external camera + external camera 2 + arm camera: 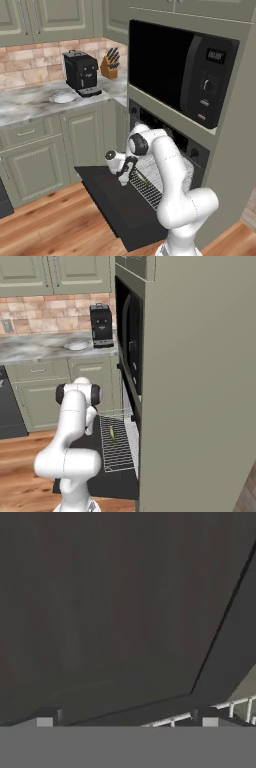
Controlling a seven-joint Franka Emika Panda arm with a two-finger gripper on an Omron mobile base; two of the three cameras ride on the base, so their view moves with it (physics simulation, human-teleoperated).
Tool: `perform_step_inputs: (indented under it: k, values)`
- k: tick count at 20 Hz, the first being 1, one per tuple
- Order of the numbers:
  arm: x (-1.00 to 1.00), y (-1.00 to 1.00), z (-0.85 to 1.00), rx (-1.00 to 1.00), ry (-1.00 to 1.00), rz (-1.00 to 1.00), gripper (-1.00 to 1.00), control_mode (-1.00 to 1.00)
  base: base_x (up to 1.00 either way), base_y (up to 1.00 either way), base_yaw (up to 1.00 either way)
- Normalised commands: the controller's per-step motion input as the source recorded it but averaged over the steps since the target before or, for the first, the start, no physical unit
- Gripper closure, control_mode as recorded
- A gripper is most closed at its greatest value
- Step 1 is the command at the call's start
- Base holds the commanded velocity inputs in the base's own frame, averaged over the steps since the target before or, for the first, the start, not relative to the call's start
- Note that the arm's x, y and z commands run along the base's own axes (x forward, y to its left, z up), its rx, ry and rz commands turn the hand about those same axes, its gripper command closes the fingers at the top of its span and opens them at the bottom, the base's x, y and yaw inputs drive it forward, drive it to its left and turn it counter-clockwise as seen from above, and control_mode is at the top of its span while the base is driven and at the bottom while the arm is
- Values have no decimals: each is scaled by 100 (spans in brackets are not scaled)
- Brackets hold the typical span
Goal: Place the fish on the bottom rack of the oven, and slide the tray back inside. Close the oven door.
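The black oven stands with its oven door folded down flat. The silver bottom rack, the tray, is pulled out over the door. The small greenish-yellow fish lies on the rack, toward its far end; it also shows as a thin yellow streak, the fish. My gripper points down over the door just left of the rack's edge. In the hand view my gripper is open, its fingertips wide apart over the dark door, nothing between them, rack wires at lower right.
A larger black microwave sits above the oven. The marble counter to the left carries a black coffee machine, a knife block and a white dish. Grey-green cabinets stand beside the door; wood floor lies around it.
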Motion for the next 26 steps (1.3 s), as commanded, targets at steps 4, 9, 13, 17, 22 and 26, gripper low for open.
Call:
perform_step_inputs:
  k: [4, 9, 13, 17, 22, 26]
  values:
    - [40, 18, -50, -18, 10, 3, -100, -100, 0, 0, 0]
    - [23, -2, -68, -11, 10, 0, -100, -100, 0, 0, 0]
    - [17, -16, -76, -9, 5, 0, -100, -100, 0, 0, 0]
    - [14, -51, -69, -6, 2, 0, -100, -100, 0, 0, 0]
    - [6, -88, -59, -4, 0, -1, -100, -100, 0, 0, 0]
    - [0, -100, -71, -3, 1, -2, -100, -100, 0, 0, 0]
